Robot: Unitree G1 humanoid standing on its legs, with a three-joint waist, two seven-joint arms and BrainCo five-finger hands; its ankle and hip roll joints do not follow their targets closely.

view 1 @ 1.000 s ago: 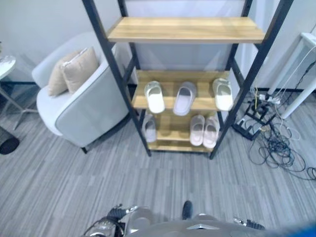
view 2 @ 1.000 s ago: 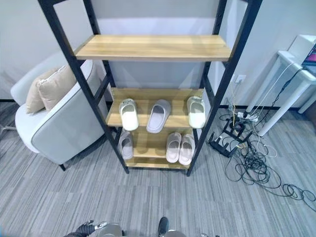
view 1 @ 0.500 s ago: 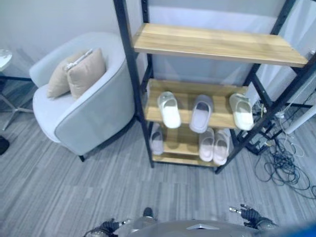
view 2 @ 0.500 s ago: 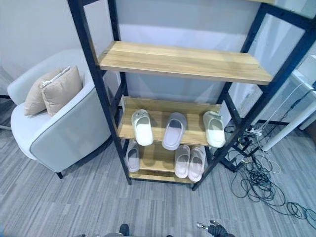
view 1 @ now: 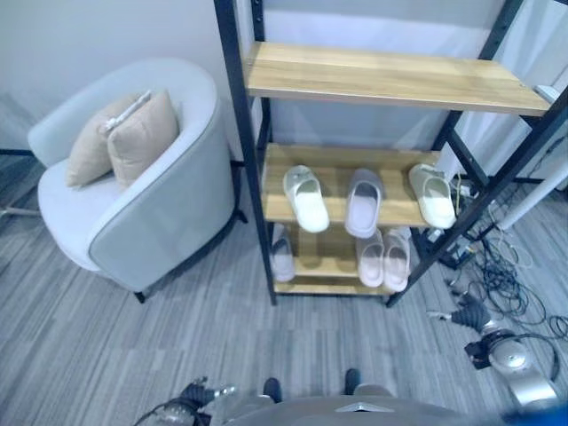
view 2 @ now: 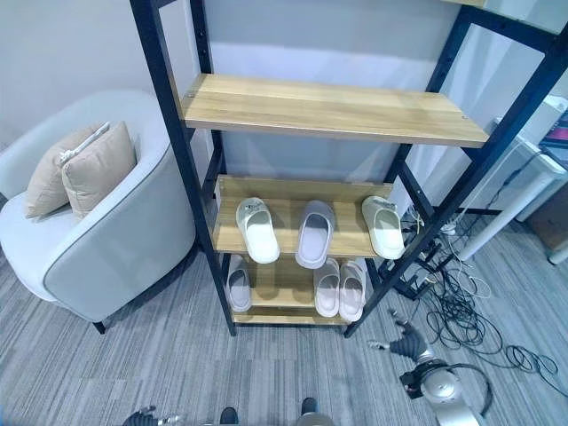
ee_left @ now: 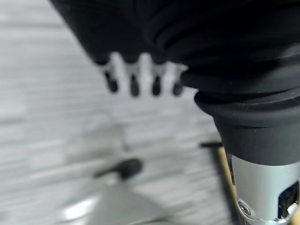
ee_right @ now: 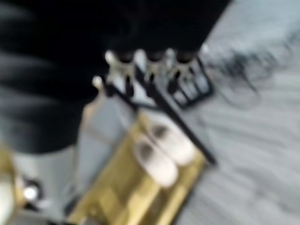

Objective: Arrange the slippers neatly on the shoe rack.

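The shoe rack (view 1: 390, 78) has wooden shelves in a black frame. On its middle shelf lie a white slipper (view 1: 306, 197), a grey slipper (view 1: 364, 202) and another white slipper (view 1: 433, 195), all spaced apart. The bottom shelf holds a single pale slipper (view 1: 282, 257) at the left and a pale pair (view 1: 383, 257) side by side at the right, seen too in the right wrist view (ee_right: 161, 150). My right hand (view 2: 408, 340) hovers low, right of the rack's front right leg, fingers (ee_right: 146, 70) spread and empty. My left hand (view 1: 191, 395) hangs well above the floor, its fingers (ee_left: 135, 80) straight, holding nothing.
A grey armchair (view 1: 151, 222) with two beige cushions (view 1: 124, 138) stands just left of the rack. Tangled cables (view 2: 466, 311) and a power strip lie on the floor to the right. A white table leg (view 2: 506, 200) stands behind them.
The camera has shifted. My right hand has risen from the bottom edge to beside the rack's front right leg. The slippers have not moved.
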